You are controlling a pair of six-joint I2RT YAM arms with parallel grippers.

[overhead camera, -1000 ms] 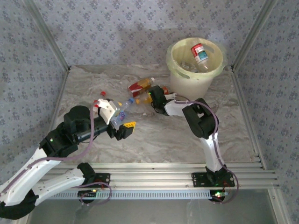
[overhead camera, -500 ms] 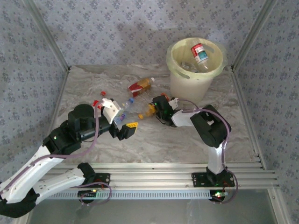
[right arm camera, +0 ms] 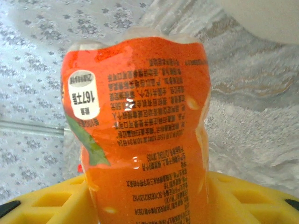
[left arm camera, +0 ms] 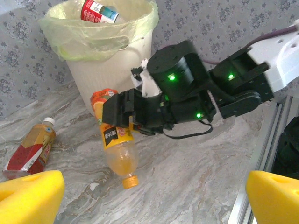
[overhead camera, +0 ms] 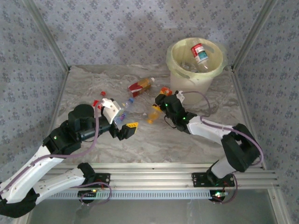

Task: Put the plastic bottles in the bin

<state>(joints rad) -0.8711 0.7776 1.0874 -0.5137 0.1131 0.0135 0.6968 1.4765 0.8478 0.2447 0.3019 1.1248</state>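
Pinching orange-labelled plastic bottle [left arm camera: 119,156] in right gripper [left arm camera: 117,119] beside pale yellow round bin [left arm camera: 107,70]; left gripper [left arm camera: 150,200] spread; some binned, more outside.

The right gripper [left arm camera: 117,122] held an orange bottle [left arm camera: 119,156] cap-down above the table [left arm camera: 196,182] beside the bin [left arm camera: 114,65], a red-labelled bottle [left arm camera: 29,151] lying left.

1. The counter [overhead camera: 154,140] is a marbled grey-beige surface.
2. The bin [overhead camera: 191,86], pale yellow, stands at its far right corner.
3. A red-labelled bottle [overhead camera: 140,85] lies near the far edge, left of the bin.
4. A clear bottle [overhead camera: 125,107] with a blue cap lies left of centre.
5. A small red bit [overhead camera: 103,94] lies nearer the left edge.
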